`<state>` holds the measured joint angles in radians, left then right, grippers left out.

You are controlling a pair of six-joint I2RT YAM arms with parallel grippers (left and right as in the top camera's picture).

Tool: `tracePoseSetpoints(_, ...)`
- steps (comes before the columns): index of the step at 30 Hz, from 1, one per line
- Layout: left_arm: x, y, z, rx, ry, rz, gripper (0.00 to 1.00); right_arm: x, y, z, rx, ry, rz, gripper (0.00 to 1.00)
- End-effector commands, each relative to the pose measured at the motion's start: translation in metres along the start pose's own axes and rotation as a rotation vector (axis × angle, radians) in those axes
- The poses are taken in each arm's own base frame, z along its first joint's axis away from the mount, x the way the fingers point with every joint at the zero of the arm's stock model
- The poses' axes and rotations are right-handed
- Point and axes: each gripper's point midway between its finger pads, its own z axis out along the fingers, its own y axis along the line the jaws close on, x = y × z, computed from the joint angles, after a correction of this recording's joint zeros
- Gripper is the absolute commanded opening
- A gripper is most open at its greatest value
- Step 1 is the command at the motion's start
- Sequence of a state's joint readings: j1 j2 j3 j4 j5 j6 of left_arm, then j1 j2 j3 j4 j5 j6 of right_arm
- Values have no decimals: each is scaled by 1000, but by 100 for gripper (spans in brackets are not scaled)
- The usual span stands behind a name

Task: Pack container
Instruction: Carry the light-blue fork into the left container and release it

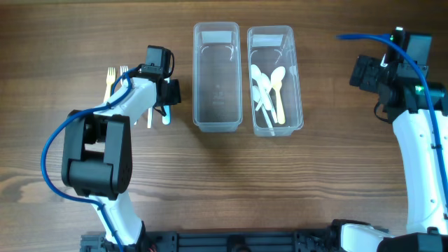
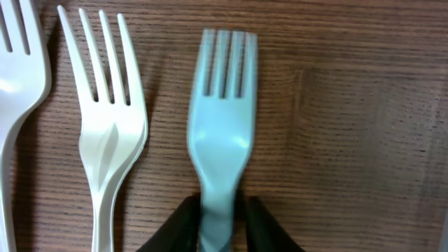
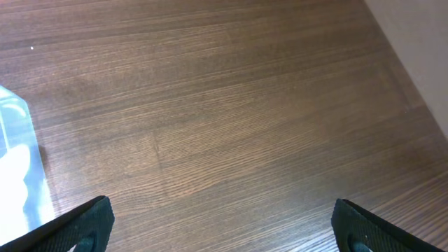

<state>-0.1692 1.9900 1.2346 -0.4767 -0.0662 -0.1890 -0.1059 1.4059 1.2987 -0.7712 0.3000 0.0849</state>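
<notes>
My left gripper (image 2: pixel 221 210) is closing on the handle of a light blue plastic fork (image 2: pixel 222 133) that lies on the wooden table, tines pointing away. In the overhead view this gripper (image 1: pixel 165 94) is left of the two clear containers, with the blue fork (image 1: pixel 166 117) under it. The left container (image 1: pixel 217 122) is empty. The right container (image 1: pixel 299 84) holds several white and cream spoons (image 1: pixel 266 87). My right gripper (image 3: pixel 220 224) is open and empty over bare table at the far right (image 1: pixel 364 73).
A cream fork (image 2: pixel 112 133) lies just left of the blue one, and another white fork (image 2: pixel 17 77) lies further left. More forks (image 1: pixel 115 75) show overhead left of my arm. A corner of a clear container (image 3: pixel 17 161) shows in the right wrist view.
</notes>
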Motion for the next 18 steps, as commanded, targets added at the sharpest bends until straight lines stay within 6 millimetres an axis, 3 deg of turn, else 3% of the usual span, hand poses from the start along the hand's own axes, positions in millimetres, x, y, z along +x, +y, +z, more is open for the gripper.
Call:
tracePoseSetpoints(1,6,2,11,-5,32,-7,14,-5,-2,-3,11,-14,-2,100)
tracePoseSetpoints(6,6,2,10,-5,30,-8,4,-5,-2,-3,11,-14,-2,100)
tracePoseSetpoints(10,-4,0,-3,4,-5,-10,4,-4,-2,-3,11,-14,-3,100)
tracePoseSetpoints(13,-19,-2,-27,17,-54,-13,4,-4,-2,-3,11,-14,-3,100)
tracePoseSetpoints(14,-32,-4,-49,28,-96,-16,4,-5,-2,-3,11,-14,-2,99)
tracePoseSetpoints(18,-54,-7,-96,49,-174,-21,4,-5,-2,-3,11,-14,-3,100)
